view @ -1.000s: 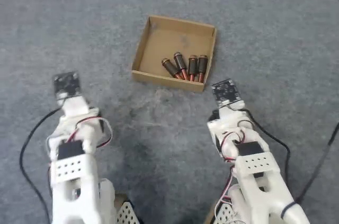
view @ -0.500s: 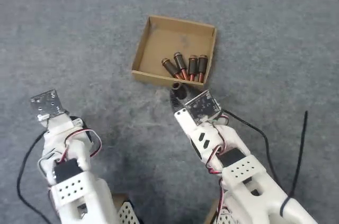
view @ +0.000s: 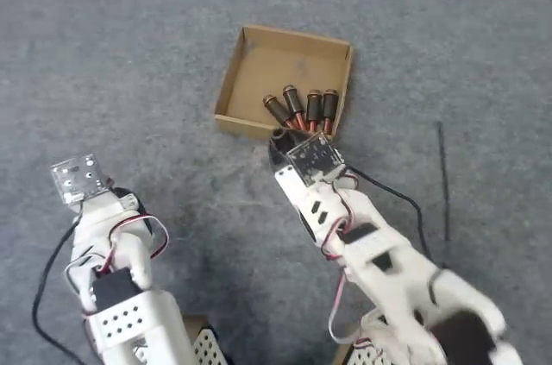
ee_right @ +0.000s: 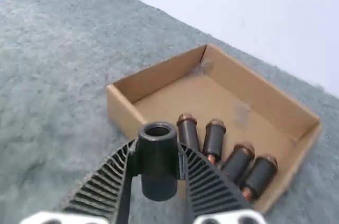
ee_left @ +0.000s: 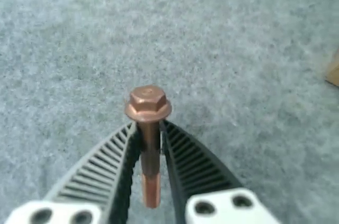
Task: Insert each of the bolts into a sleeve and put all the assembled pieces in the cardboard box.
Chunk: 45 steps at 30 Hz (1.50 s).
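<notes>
My left gripper (ee_left: pixel 150 128) is shut on a copper hex-head bolt (ee_left: pixel 149 103), held upright over the grey carpet. The black sleeve (ee_right: pixel 157 160) is clamped in my right gripper (ee_right: pixel 157 147), open end up, just in front of the cardboard box (ee_right: pixel 159 78). From above, the right gripper (view: pixel 280 142) hangs at the near wall of the box (view: pixel 228 89). Several assembled pieces (view: pixel 312 108) lie side by side in the box's near right part; the right wrist view has those pieces (ee_right: pixel 214 139) just beyond the sleeve. The left arm (view: pixel 108 235) stands at the lower left.
Grey carpet (view: pixel 155 63) covers the table on all sides of the box. A black cable (view: pixel 444 184) trails behind the right arm on the right. A white wall edge runs along the far side.
The right arm has swung left and forward to the box's near wall, carrying the sleeve. The left arm drew back and to the left, then hardly moved.
</notes>
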Tool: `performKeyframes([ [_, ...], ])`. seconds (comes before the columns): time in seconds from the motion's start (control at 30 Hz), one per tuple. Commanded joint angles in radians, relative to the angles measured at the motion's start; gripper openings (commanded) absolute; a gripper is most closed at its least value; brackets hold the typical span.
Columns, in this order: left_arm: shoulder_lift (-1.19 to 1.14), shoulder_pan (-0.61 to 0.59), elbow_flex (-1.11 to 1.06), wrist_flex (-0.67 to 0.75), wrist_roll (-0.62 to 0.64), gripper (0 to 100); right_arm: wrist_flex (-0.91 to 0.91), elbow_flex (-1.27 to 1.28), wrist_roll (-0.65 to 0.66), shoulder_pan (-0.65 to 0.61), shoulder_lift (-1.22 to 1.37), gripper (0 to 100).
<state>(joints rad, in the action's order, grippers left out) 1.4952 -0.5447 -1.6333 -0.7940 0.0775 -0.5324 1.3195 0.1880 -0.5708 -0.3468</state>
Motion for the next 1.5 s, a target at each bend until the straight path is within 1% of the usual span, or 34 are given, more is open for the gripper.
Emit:
performKeyframes([
  [0.0, 0.061, 0.008, 0.004, -0.002, 0.006, 1, -0.308, -0.112, 0.011, 0.005, 0.200, 0.7],
  [0.07, 0.074, 0.008, -0.002, -0.002, 0.006, 1, -0.456, -0.160, 0.011, 0.002, 0.323, 0.7],
  [0.13, 0.086, 0.008, -0.005, -0.002, 0.006, 1, -0.564, -0.221, 0.011, 0.002, 0.440, 0.7],
  [0.33, 0.106, 0.008, -0.015, -0.002, 0.005, 1, -0.753, -0.394, 0.011, 0.005, 0.719, 0.7],
  [0.47, 0.115, 0.008, -0.019, 0.000, 0.005, 1, -0.862, -0.405, -0.058, -0.025, 0.808, 0.7],
  [0.57, 0.115, 0.008, -0.022, 0.003, 0.005, 1, -0.941, -0.353, -0.063, -0.056, 0.802, 0.7],
  [0.8, 0.115, 0.009, -0.022, 0.005, 0.005, 1, -1.033, -0.163, -0.064, -0.186, 0.736, 0.6],
  [0.87, 0.115, 0.009, -0.022, 0.005, 0.005, 1, -1.044, -0.101, -0.069, -0.219, 0.693, 0.6],
  [1.0, 0.115, 0.009, -0.024, 0.006, 0.005, 1, -1.036, 0.002, -0.127, -0.260, 0.602, 0.6],
  [1.2, 0.115, 0.009, -0.024, 0.008, 0.005, 1, -1.041, 0.130, -0.129, -0.314, 0.524, 0.6],
  [1.3, 0.115, 0.009, -0.035, 0.043, 0.005, 1, -1.043, 0.172, -0.132, -0.331, 0.501, 0.6],
  [1.4, 0.112, 0.009, -0.059, 0.121, 0.008, 1, -1.043, 0.203, -0.132, -0.329, 0.483, 0.6],
  [1.47, 0.115, 0.009, -0.059, 0.140, 0.011, 1, -1.052, 0.230, -0.132, -0.329, 0.464, 0.6],
])
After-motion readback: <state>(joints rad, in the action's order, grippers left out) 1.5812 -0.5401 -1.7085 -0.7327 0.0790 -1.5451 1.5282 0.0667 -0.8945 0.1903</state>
